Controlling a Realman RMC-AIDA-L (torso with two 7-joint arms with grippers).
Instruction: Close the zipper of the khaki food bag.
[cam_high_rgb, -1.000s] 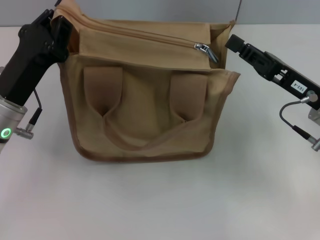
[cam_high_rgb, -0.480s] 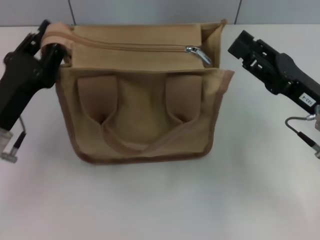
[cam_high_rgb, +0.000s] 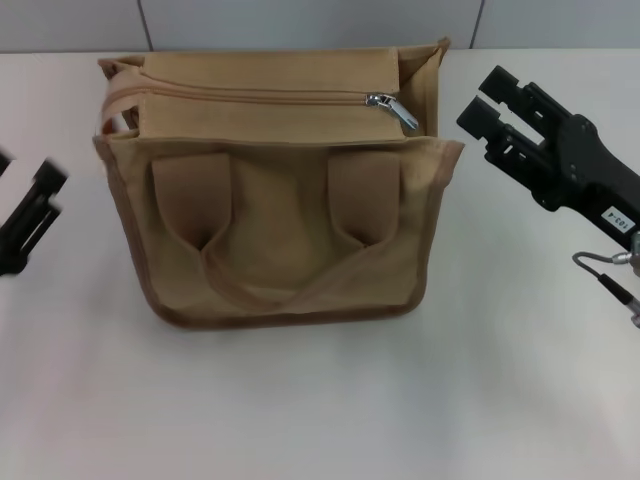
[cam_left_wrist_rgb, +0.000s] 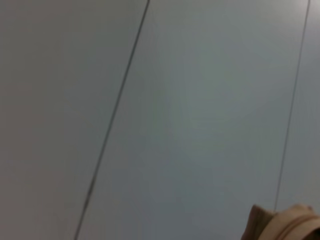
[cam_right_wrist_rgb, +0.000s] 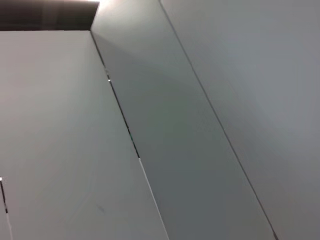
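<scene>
The khaki food bag (cam_high_rgb: 285, 240) stands on the white table (cam_high_rgb: 320, 400), front pocket and two handle straps (cam_high_rgb: 366, 195) facing me. The zipper (cam_high_rgb: 250, 97) runs along its top, and the silver pull tab (cam_high_rgb: 393, 106) lies near the bag's right end. My left gripper (cam_high_rgb: 25, 185) is at the far left, apart from the bag, fingers spread. My right gripper (cam_high_rgb: 485, 100) is open just right of the bag's top right corner, not touching it. A corner of the bag shows in the left wrist view (cam_left_wrist_rgb: 287, 225).
A grey panelled wall (cam_high_rgb: 300, 20) runs behind the table. The right arm's cable (cam_high_rgb: 605, 265) hangs at the right edge. The right wrist view shows only wall panels (cam_right_wrist_rgb: 175, 150).
My left gripper has let go of the bag's top left corner and drawn back left and toward me. The bag has settled upright. The right gripper has drifted slightly right.
</scene>
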